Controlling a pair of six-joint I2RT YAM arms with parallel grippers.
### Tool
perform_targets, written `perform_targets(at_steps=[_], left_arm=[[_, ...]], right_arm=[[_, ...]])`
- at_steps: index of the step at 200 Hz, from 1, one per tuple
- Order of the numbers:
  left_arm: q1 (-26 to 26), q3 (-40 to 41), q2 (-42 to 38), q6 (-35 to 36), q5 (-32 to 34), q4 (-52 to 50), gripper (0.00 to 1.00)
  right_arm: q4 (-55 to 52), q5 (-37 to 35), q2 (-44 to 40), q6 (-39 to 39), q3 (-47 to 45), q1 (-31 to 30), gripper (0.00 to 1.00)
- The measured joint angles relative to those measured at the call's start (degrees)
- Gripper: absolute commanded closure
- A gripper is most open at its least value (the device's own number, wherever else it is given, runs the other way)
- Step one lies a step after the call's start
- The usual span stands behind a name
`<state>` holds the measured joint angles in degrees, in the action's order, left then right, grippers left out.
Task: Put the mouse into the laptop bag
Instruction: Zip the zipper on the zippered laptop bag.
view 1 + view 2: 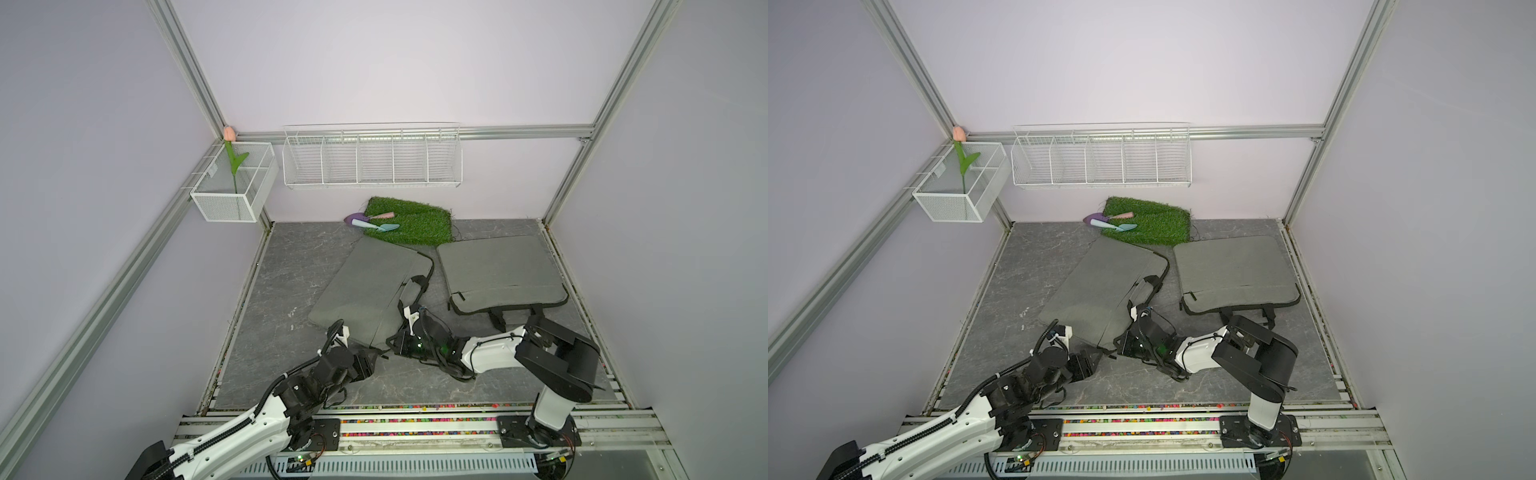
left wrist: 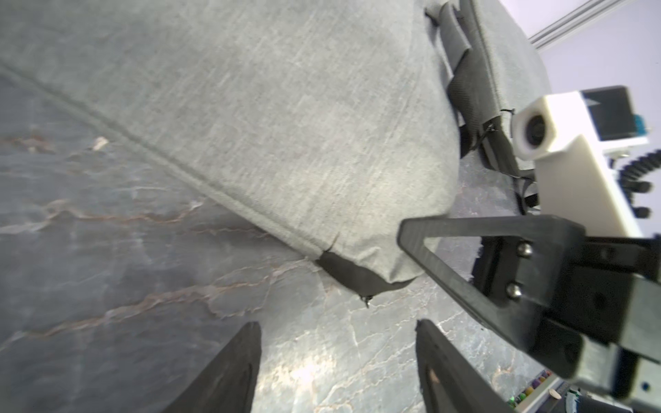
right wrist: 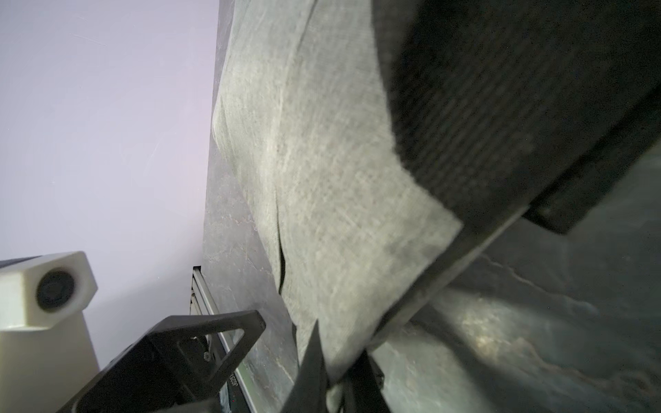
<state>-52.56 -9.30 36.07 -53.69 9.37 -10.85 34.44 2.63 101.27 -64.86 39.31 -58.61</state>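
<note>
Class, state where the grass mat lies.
In both top views, the grass mat lies against the back wall, below the wire rack, behind both laptop bags.

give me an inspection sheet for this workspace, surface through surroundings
surface: dark marbled table
job's things: angled laptop bag and second laptop bag lie flat, side by side; mouse not seen in any view
clutter: grass mat at the back, two trowels across its edge
grippers: left claw open over bare table by the angled bag's corner; right claw shut on that bag's fabric edge
cables: black cable loops at the right arm's wrist, low by the table
surroundings: wire rack and mesh basket with tulip on the walls
</note>
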Motion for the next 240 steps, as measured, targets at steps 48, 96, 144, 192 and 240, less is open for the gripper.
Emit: perform_targets(at_steps=[48,96,144,192,240], left_arm=[[-3.5,3.4,3.9,1.4,1.7,6.8,0.30],[-6.0,3.5,14.3,2.2,5.3,16.6,0.31],[-6.1,2.2,23.5,2.9,9.7,23.6,0.48],[-6.3,1.8,25.3,3.8,10.8,24.3,0.61],[-6.4,0.0,29.6,4.9,11.0,25.6,0.65]], right_arm=[[-0.6,1.4,0.0,-0.8,1.0,0.7,0.94],[-0.7,1.7,0.0,-1.4,2.2,0.8,0.94],[-0.7,1.7,-0.8,-1.4,2.2,0.8,0.94],[-0.7,1.7,-1.6,-1.4,2.2,0.8,0.94],[-0.7,1.7,-1.6,-2.2,2.2,0.9,0.94]])
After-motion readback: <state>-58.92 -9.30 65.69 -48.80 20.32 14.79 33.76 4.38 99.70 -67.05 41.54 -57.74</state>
